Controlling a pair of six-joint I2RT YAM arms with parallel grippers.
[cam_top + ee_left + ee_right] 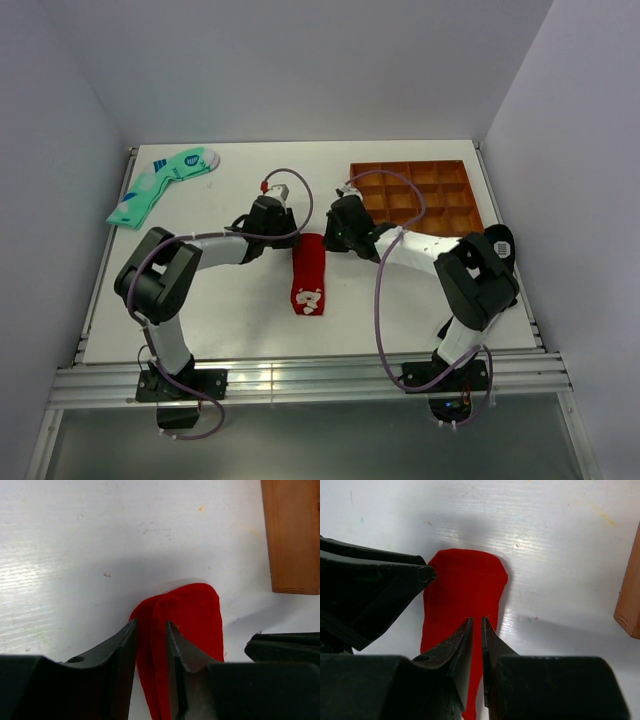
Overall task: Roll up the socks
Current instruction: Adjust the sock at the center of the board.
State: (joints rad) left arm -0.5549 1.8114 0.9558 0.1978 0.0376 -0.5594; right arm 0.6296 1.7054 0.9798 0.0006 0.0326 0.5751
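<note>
two robot arms meet over the bright red socks (308,272) at the centre of the white tabletop (400,300). the socks lie flat and unrolled, running 12 to 6 o'clock, the white figure mark at the 6 o'clock end. the left hand (151,625) is closing on a raised fold of red fabric at the 12 o'clock end. the right hand (476,622), just beside it at 3 o'clock, has its fingers drawn nearly together just clear of the same end. a brown tray (410,165) sits at 2 o'clock from the socks; a mint-green sock (160,185) lies well apart at 10 o'clock.
</note>
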